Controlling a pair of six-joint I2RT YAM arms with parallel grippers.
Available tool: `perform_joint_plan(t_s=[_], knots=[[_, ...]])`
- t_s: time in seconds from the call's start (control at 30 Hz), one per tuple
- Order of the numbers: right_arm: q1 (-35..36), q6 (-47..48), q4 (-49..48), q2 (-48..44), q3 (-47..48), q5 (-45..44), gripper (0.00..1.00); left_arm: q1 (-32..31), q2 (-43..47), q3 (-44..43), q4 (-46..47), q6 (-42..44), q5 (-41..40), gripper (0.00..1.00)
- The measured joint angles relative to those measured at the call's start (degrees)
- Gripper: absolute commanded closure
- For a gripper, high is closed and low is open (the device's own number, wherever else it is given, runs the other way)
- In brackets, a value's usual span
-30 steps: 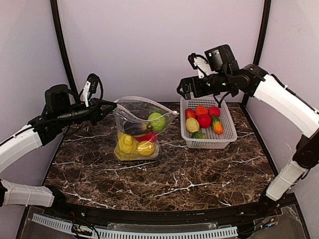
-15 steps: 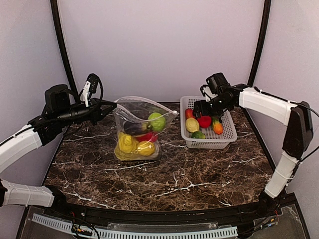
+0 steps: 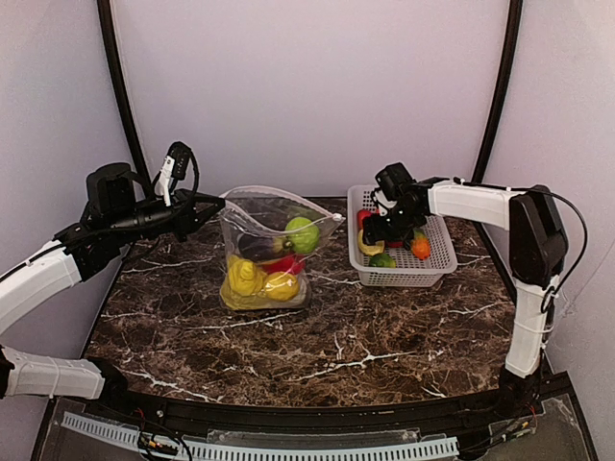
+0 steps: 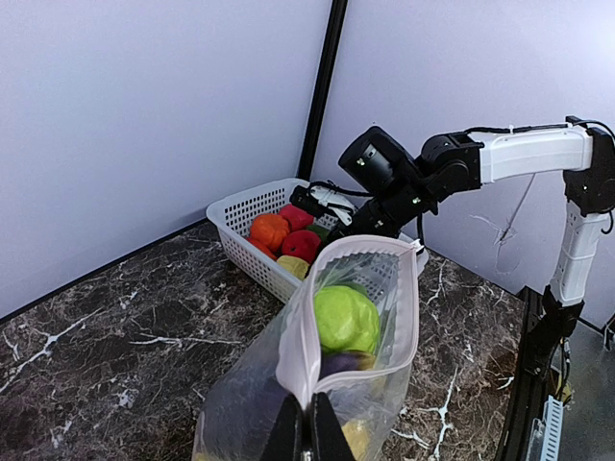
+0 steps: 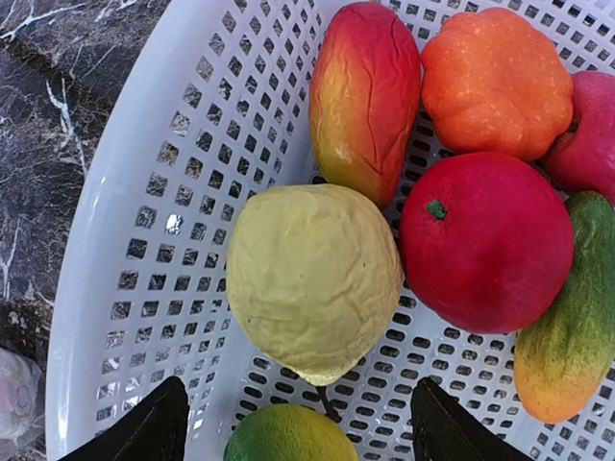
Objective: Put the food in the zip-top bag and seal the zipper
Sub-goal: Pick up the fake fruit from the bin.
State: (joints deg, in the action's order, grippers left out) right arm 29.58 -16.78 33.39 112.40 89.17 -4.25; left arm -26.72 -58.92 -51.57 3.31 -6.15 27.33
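Observation:
The clear zip-top bag (image 3: 252, 217) stands upright at table centre with its mouth open. It holds a green fruit (image 3: 302, 233), yellow pieces (image 3: 245, 277), a dark purple piece and a red one. My left gripper (image 3: 213, 204) is shut on the bag's left mouth edge, pinching the pale zipper (image 4: 306, 327). My right gripper (image 3: 377, 230) is open and low inside the white basket (image 3: 437, 264). Its fingers straddle the space just below a pale yellow fruit (image 5: 312, 279). Beside it lie a red tomato (image 5: 485, 240), a red-yellow mango (image 5: 363, 96), an orange piece (image 5: 495, 82) and a green lime (image 5: 288, 437).
The basket stands to the right of the bag near the back wall. A green-orange piece (image 5: 567, 336) lies at its right side. Black frame posts stand at the back corners. Dark marble table (image 3: 317, 336) stretches in front of bag and basket.
My right arm has come down from high above the basket into it and now hovers open over the pale yellow fruit. The left arm and bag have not moved.

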Motion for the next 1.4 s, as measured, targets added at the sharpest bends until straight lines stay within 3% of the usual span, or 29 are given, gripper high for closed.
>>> perform_joint_plan(t_s=[0.63, 1.4], knots=[[0.0, 2.2, -0.7, 9.0, 7.9, -2.7, 0.20, 0.0, 0.0, 0.0, 0.0, 0.0, 0.0, 0.99], [0.0, 2.8, -1.0, 10.2, 7.5, -5.9, 0.37, 0.0, -0.2, 0.0, 0.0, 0.0, 0.0, 0.99]])
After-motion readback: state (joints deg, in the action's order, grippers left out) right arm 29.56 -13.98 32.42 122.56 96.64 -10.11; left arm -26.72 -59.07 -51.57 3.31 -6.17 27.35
